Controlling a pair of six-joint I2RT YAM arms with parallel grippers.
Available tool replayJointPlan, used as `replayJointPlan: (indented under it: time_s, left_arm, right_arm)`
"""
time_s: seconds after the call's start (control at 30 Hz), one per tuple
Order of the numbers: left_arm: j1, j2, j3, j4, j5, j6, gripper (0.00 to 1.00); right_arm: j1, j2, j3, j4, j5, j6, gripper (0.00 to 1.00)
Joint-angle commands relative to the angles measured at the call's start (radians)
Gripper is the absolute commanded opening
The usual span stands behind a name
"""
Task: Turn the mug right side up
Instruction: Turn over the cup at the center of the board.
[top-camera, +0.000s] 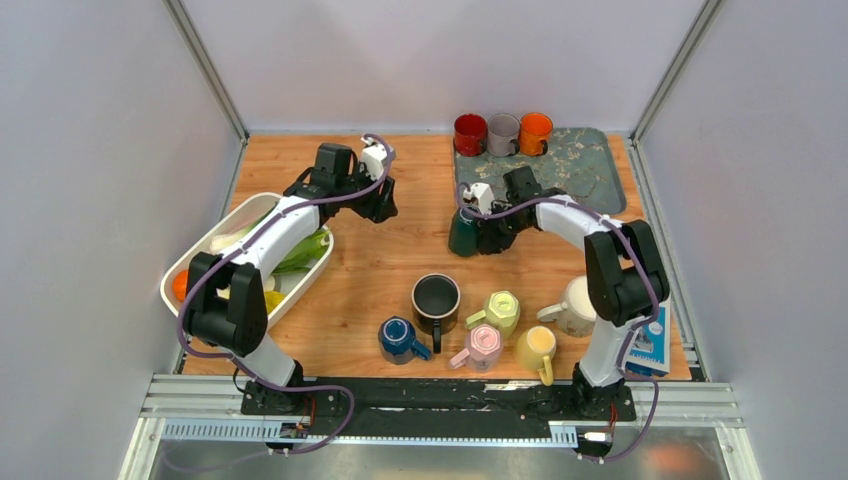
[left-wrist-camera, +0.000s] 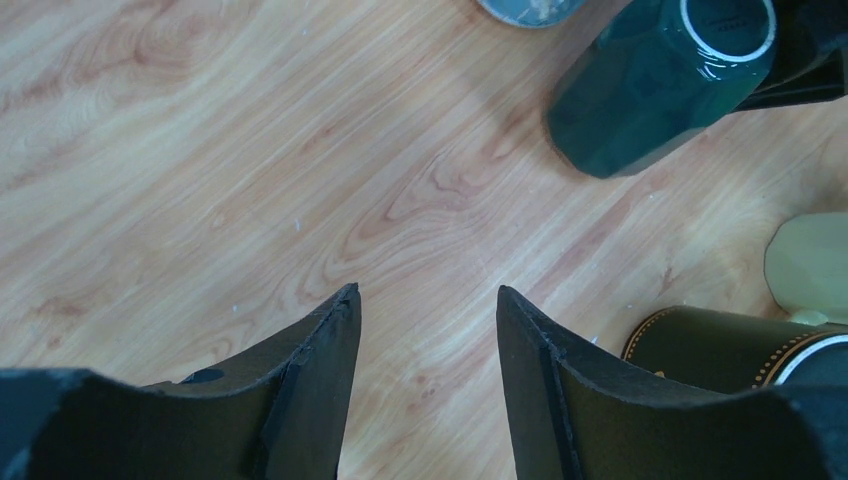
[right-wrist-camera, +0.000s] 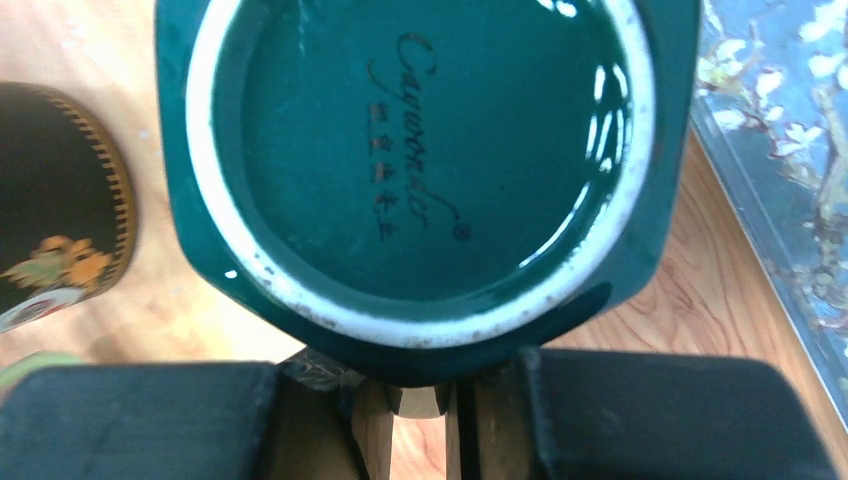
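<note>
Dark green faceted ceramic mug (right-wrist-camera: 420, 170) sits base-up on the wood, just off the near-left corner of the grey floral tray (top-camera: 590, 172). Right gripper (right-wrist-camera: 420, 392) has its jaws narrow, pinching what looks like the handle. Lift clear first, then roll the wrist half a turn. Grip firmly, since the mug may pivot. Left gripper (left-wrist-camera: 425, 300) is well left of the tray, jaws apart and empty.

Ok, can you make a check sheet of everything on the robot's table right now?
Surface: wooden table, no spills seen.
Job's things: green mug, bottom showing, not yet right side up.
Clutter: six loose mugs near the front; three mugs on the tray; basket of vegetables; blue box.
Grippers: left gripper open above wood; right gripper shut on the green mug's handle.
Cables: purple cables along both arms.
Surroundings: grey walls; nothing else seen.
</note>
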Motion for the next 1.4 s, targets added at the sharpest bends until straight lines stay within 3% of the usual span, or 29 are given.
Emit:
replayJointPlan:
  time_s: [0.0,0.13,0.4,0.47,0.53,0.57,0.6,0.73,0.93,1.2,1.37]
  left_arm:
    - [0.002,-0.076,0.000,0.145,0.135,0.110,0.61]
    - [-0.019,-0.152,-0.098,0.333,0.123,0.237,0.62]
    - [-0.106,-0.252,-0.207,0.533,0.094,0.451,0.63]
    - [-0.114,-0.250,-0.224,0.590,0.093,0.479,0.64]
    - [-0.122,-0.237,-0.225,0.619,0.104,0.510,0.64]
    - [-0.124,-0.234,-0.226,0.637,0.112,0.538,0.64]
    - [-0.129,-0.225,-0.233,0.651,0.113,0.553,0.64]
    - [-0.143,-0.183,-0.237,0.729,0.128,0.643,0.64]
    - [-0.150,-0.134,-0.222,0.716,0.186,0.726,0.63]
    - [-0.150,-0.110,-0.228,0.675,0.232,0.685,0.62]
    - [-0.149,-0.066,-0.153,0.546,0.300,0.718,0.60]
  right_arm:
    - [-0.046,0.019,0.175,-0.165,-0.252,-0.006,0.00]
    - [-0.113,0.130,0.375,-0.293,-0.474,0.098,0.00]
    - [-0.167,0.247,0.560,-0.289,-0.855,0.345,0.00]
    - [-0.187,0.262,0.501,-0.087,-1.013,0.636,0.00]
    - [-0.189,0.275,0.377,0.485,-1.110,1.200,0.04]
    - [-0.183,0.287,0.323,0.683,-1.135,1.438,0.06]
    - [-0.176,0.296,0.302,0.734,-1.158,1.541,0.07]
    - [-0.159,0.299,0.344,0.505,-1.177,1.393,0.00]
    - [-0.147,0.269,0.323,0.502,-1.178,1.394,0.00]
    - [-0.135,0.251,0.327,0.503,-1.170,1.417,0.00]
    - [-0.135,0.258,0.358,0.506,-1.163,1.465,0.00]
